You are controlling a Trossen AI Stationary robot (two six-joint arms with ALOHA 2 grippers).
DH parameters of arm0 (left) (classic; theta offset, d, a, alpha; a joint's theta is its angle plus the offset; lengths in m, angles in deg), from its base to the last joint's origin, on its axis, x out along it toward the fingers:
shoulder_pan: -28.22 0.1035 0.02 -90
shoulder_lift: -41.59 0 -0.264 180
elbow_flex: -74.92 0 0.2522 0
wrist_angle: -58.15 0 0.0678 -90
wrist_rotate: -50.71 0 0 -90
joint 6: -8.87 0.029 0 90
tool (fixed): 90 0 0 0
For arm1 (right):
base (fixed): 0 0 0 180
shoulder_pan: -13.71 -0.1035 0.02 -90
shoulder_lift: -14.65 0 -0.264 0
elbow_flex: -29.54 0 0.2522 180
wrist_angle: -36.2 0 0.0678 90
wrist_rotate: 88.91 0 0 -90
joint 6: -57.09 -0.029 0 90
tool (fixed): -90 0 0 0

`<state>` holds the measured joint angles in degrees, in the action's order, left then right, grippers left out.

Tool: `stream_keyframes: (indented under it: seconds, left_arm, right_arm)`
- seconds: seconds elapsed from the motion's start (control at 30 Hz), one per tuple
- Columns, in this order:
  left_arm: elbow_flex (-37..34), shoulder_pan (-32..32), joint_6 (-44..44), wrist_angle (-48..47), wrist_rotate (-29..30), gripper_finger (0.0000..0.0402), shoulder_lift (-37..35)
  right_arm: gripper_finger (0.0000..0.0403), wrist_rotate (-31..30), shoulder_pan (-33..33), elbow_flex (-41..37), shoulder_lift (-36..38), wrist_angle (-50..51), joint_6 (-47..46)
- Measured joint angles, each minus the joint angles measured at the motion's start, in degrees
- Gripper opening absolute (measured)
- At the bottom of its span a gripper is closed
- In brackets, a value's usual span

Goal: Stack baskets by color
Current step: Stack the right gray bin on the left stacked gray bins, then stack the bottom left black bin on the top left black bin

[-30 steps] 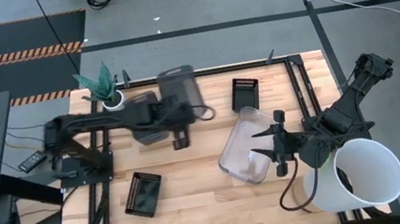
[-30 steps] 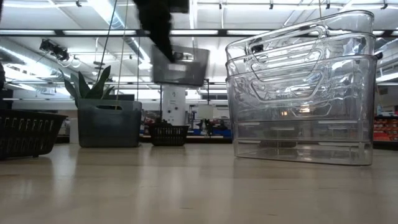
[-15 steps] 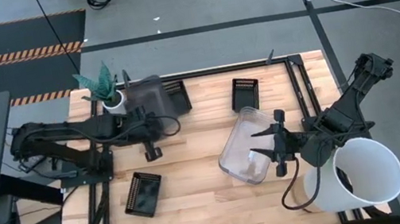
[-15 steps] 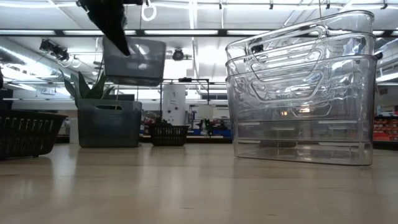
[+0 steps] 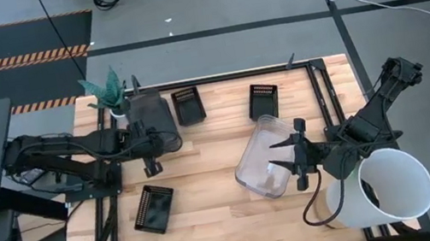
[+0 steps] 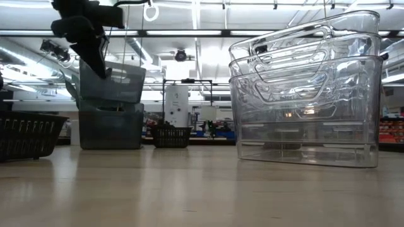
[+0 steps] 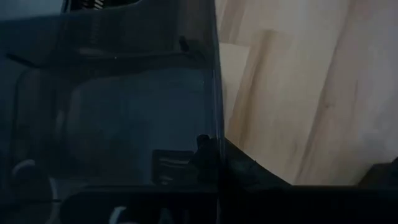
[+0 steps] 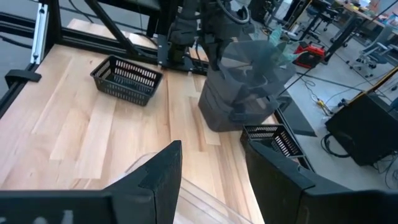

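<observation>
My left gripper is shut on a smoky grey basket at the table's far left. It holds that basket tilted just over a second grey basket, which stands on the table beside the plant pot. Whether the two baskets touch, I cannot tell. A stack of clear baskets stands right of centre. My right gripper hangs open over its right end, with nothing between the fingers. Three black slotted baskets lie apart on the wood. My left gripper holds the upper grey basket by the rim of one wall, on the basket's side toward the table's left and near edges. In the left wrist view one finger shows on each side of that wall. The fingers slant down from the left. The basket hangs tilted, clear of the table.
A big white bucket stands on the table's near right corner, behind my right arm. The small pot with the green plant sits at the far left corner. Bare wood lies in the table's middle and along its near edge.
My left gripper has carried the grey basket from the far middle toward the table's left edge and somewhat down. The basket now hangs tilted over the other grey basket.
</observation>
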<state>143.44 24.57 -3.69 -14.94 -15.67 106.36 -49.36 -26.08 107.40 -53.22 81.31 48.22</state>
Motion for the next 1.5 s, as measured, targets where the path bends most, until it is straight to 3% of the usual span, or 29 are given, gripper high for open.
stream_keyframes:
  seconds: [0.43, 0.83, 0.97, 1.3, 1.5]
  left_arm:
    - [-5.0, 1.9, 6.3, 3.0, 0.8, 0.0, -0.8]
    - [-5.6, 2.0, 6.6, 6.0, -11.0, 0.0004, -0.8]
    - [-5.6, 2.0, 3.0, 6.3, -12.1, 0.001, -0.8]
    - [-5.3, 1.8, -1.2, 6.1, -11.8, 0.0112, -0.8]
    - [1.0, 1.2, -1.6, 6.3, -11.7, 0.0154, -0.8]
  right_arm:
    - [0.0183, 0.1, 0.0, 0.0, 0.0, 0.0, 0.0]
    - [0.0183, 0.1, 0.0, 0.0, 0.0, 0.0, 0.5]
    - [0.0183, 0.1, 0.0, 0.0, 0.0, 0.0, 0.5]
    - [0.0183, 0.2, 0.0, 0.0, 0.0, 0.0, 0.5]
    - [0.0183, 0.6, 0.0, 0.0, 0.0, 0.1, 1.7]
